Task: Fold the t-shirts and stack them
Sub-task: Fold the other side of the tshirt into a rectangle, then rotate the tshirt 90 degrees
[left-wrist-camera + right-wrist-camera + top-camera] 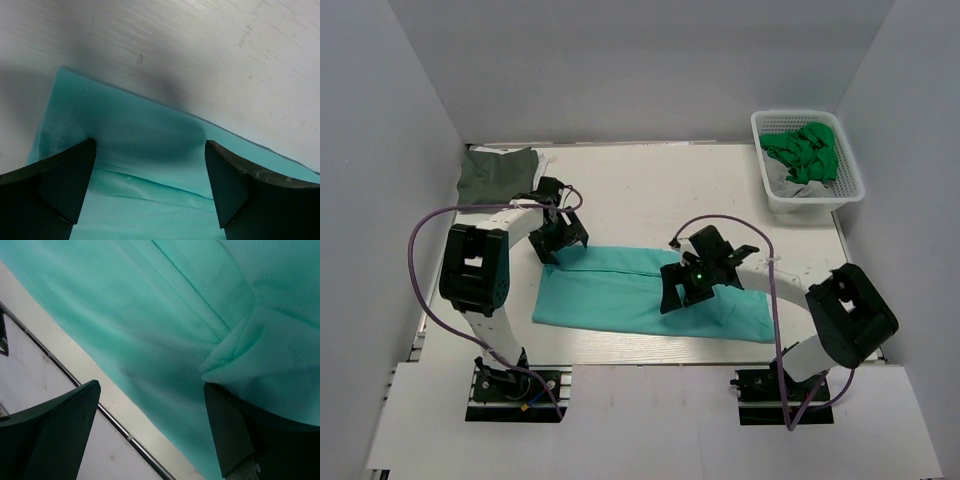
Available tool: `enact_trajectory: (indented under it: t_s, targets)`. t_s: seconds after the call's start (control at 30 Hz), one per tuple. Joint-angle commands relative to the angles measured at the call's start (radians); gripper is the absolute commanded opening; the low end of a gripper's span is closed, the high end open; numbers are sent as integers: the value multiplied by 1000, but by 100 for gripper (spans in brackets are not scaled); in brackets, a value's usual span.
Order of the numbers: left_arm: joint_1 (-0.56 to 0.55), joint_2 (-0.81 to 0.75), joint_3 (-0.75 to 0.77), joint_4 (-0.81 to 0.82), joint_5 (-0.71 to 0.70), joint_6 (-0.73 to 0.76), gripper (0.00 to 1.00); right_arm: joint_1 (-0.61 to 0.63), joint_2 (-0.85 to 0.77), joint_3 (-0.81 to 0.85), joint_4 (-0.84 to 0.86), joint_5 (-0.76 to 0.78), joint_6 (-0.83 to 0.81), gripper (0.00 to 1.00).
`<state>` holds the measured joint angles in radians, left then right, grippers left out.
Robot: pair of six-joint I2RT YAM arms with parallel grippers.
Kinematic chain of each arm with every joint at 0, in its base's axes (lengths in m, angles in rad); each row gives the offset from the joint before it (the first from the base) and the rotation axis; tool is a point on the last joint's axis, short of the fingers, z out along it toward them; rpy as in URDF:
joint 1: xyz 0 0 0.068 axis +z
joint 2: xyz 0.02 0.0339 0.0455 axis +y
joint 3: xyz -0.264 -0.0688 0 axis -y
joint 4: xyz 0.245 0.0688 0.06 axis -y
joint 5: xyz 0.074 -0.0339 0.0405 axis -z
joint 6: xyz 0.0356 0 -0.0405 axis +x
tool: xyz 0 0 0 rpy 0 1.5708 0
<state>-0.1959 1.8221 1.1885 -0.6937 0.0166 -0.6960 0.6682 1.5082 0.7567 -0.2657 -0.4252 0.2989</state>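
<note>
Teal t-shirt (610, 298) flat on desk (650, 190), toward near edge. Left end effector (560, 243) spread over its far-left corner; right end effector (686, 290) spread mid-shirt. Fabric probably limp, light: pinch corners, hems.

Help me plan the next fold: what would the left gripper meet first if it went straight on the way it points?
The teal shirt. The left gripper, open, points down at the cloth near its far edge, so it would likely meet fabric first, with the table underneath.
</note>
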Motion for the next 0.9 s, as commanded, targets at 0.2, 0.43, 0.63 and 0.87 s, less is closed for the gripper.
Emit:
enact_trajectory:
  t_s: [0.2, 0.43, 0.63, 0.87]
  targets:
    - [0, -30, 155, -72, -47, 12, 100, 1, -238, 85, -133, 88, 17, 90]
    - [-46, -86, 249, -145, -98, 43, 100, -10, -364, 43, -250, 284, 126, 90]
    - [-124, -106, 148, -161, -121, 66, 100, -45, -463, -54, -412, 419, 322, 90]
    - [-188, -96, -79, -144, -112, 56, 100, -125, -427, -200, -314, 413, 319, 90]
